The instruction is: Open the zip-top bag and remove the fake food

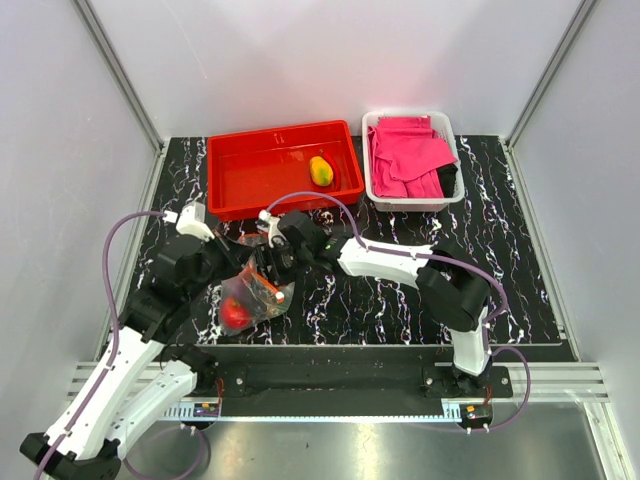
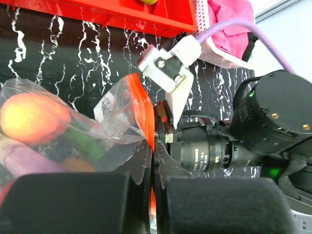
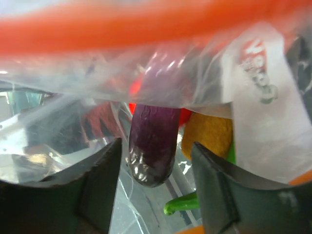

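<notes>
The task looks partly done. One mango (image 1: 321, 171) lies in the red tray (image 1: 260, 170), and the bag (image 1: 250, 298), held up just above the worktop (image 1: 350, 310) between the two arms, appears open at the mouth. The left tool (image 2: 153, 192) is clamped shut on the bag's orange zip strip. The right tool (image 3: 156, 148) stands open, one finger on each side of the eggplant (image 3: 152, 141), not yet touching it. A green chili (image 3: 183, 202) and yellow and red pieces are also inside, so most food is left to remove. The worktop is black marbled; a white basket (image 1: 410, 203) of pink cloths (image 1: 405, 150) sits beside the tray. Plain white walls with metal posts enclose it.
</notes>
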Available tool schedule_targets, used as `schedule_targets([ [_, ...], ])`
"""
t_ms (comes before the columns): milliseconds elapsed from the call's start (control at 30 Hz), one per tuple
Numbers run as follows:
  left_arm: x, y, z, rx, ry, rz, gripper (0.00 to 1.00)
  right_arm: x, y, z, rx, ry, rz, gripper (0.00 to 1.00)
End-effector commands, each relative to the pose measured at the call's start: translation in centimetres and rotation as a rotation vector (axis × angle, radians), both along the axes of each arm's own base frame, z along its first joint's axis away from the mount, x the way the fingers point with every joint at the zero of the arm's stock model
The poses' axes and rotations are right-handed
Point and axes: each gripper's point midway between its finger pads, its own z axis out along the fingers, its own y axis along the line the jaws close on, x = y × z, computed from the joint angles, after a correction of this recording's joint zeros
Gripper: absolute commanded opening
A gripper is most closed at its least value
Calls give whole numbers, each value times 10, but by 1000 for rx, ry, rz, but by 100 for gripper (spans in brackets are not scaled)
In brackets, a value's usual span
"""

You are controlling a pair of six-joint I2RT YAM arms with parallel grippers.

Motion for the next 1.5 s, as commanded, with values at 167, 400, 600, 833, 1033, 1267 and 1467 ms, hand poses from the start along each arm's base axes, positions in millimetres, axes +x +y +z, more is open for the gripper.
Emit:
schedule_targets([
  [167,13,-18,5,-76,-51,-38,0,-23,-1,9,88,16,100,76],
  [400,17,-20,-2,-61,-33,-43,0,-22,3,-19,63,0,108,81],
  [600,16,-20,-5,-63,-30,-43,0,-22,6,-39,26,-14,110,83],
  [833,9,-15,-13,-50,-24,-40,0,-15,4,-44,-8,-39,82,67],
  [1033,-2,5,-15,35,-25,-1,0,-18,-1,-11,3,-52,80,42],
  [1267,-16,23,-20,81,-34,38,0,-16,-13,25,-9,-94,52,16],
  [1467,-23,21,-25,99,-29,-9,0,-8,-13,39,-64,-123,49,12],
])
